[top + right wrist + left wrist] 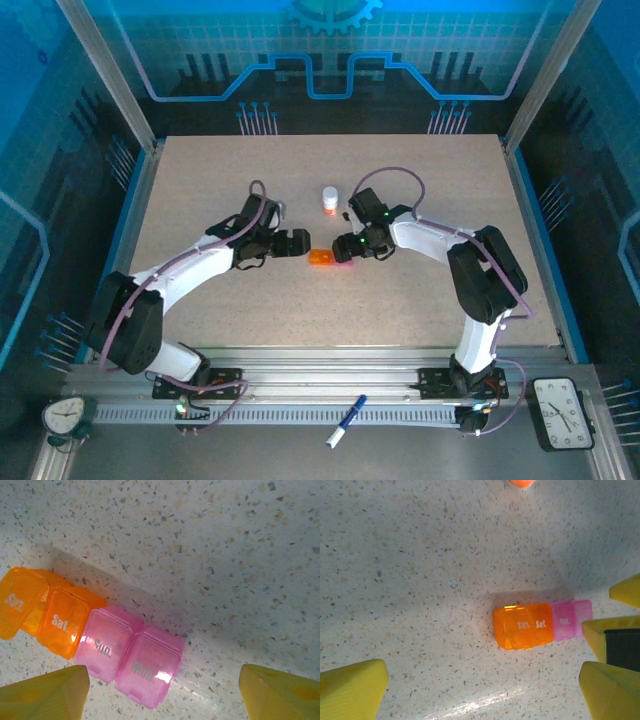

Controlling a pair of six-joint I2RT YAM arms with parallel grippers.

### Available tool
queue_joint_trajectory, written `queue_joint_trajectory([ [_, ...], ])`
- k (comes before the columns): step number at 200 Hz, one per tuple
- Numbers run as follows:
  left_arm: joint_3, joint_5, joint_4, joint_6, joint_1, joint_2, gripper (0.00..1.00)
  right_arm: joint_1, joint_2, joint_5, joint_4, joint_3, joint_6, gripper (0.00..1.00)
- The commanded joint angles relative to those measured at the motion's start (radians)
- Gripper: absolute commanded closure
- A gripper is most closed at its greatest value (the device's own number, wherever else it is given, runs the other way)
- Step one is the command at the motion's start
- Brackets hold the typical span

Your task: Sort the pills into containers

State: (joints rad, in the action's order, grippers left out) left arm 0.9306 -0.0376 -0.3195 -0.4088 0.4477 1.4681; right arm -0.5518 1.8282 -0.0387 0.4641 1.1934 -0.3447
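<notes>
The containers [330,258] are a short strip of joined cells, half orange, half pink, lying flat mid-table. In the left wrist view the containers [522,626] lie ahead and right of my open left gripper [480,692], well apart from it. My right gripper [162,700] is open just over the pink end; the containers [147,667] reach in between its fingers [47,695] without touching. The end orange lid looks ajar. The pills are out of view. From above, the left gripper [298,243] and right gripper [347,250] flank the strip.
A small white-capped bottle [329,200] with an orange base [521,482] stands just behind the strip. A blue-and-white pen [346,420] lies on the front rail. Clocks sit at the front left [66,415] and front right [566,412] corners.
</notes>
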Motion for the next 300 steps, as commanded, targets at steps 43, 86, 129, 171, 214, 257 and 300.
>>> queue_joint_trajectory([
  [43,0.033,0.067,-0.074,0.086,0.066,0.057,0.01,-0.014,0.061,-0.003,-0.012,0.019,-0.012,0.21],
  [86,0.000,0.061,-0.055,0.103,0.088,0.066,0.01,-0.014,0.072,-0.006,-0.022,0.005,-0.014,0.22],
  [129,-0.005,0.036,-0.038,0.117,0.104,0.109,0.01,-0.014,0.082,-0.009,-0.026,0.000,-0.014,0.22],
  [171,-0.006,0.044,-0.029,0.122,0.105,0.160,0.01,-0.013,0.083,-0.009,-0.030,-0.011,-0.016,0.23],
  [214,0.013,0.082,-0.027,0.132,0.105,0.202,0.01,-0.013,0.091,-0.011,-0.031,-0.012,-0.012,0.23],
  [257,0.054,0.127,-0.035,0.141,0.103,0.242,0.01,-0.011,0.103,-0.010,-0.026,-0.006,-0.009,0.23],
  [300,0.089,0.161,-0.043,0.150,0.096,0.253,0.01,-0.009,0.104,-0.011,-0.024,-0.003,-0.006,0.23],
])
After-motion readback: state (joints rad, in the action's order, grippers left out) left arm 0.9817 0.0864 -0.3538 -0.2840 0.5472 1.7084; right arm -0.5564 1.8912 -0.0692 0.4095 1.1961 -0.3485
